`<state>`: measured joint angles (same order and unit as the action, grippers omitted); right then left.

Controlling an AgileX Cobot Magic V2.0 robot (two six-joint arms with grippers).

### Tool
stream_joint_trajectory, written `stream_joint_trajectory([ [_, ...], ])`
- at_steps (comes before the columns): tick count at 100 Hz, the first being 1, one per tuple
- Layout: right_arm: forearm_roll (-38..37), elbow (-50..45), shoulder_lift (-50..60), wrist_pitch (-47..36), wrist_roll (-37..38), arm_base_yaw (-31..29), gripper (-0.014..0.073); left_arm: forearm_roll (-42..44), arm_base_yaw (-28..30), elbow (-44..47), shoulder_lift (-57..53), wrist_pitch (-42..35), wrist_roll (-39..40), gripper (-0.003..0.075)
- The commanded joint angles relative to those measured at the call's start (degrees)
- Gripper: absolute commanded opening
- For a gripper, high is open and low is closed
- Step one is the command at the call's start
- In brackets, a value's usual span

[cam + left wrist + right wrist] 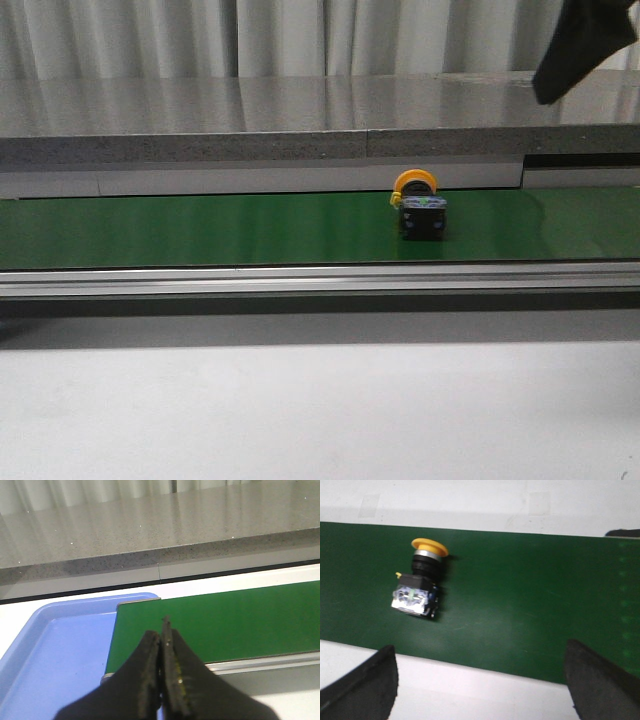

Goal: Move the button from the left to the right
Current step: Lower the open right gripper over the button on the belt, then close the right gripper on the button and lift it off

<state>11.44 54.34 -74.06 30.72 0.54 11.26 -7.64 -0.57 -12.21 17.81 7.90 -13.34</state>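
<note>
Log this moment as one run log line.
button: on green belt, lying on side | left gripper: shut, empty | right gripper: open, high, to the right of button

Front camera: low, level, facing forward across the long green conveyor belt [200, 228] toward a grey stone-look counter [260, 118]. Left wrist camera: close above that belt's end, beside a pale blue plastic tray [55, 650], facing the same counter. Right wrist camera: near, looking steeply down on the belt. All three views share the belt.
</note>
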Motion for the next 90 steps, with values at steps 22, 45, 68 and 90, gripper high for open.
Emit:
stream_joint_trajectory([
  [22, 0.3, 7.4, -9.5, -4.3, -1.1, 2.7, 0.0664, -0.6, -0.4, -1.6, 0.4, -4.2, 0.0, -0.0019],
  [45, 0.0, 9.2, -14.8, -6.4, -1.5, 2.7, 0.0664, -0.6, -0.4, -1.6, 0.4, -4.2, 0.0, -0.0019],
  [68, -1.4, 9.2, -18.0, -9.0, -1.7, 2.7, 0.0664, -0.6, -0.4, -1.6, 0.4, -4.2, 0.0, -0.0019],
  [90, -3.3, 9.2, -21.0, -9.6, -1.7, 2.7, 0.0504, -0.6, -0.4, -1.6, 0.4, -4.2, 0.0, -0.0019],
])
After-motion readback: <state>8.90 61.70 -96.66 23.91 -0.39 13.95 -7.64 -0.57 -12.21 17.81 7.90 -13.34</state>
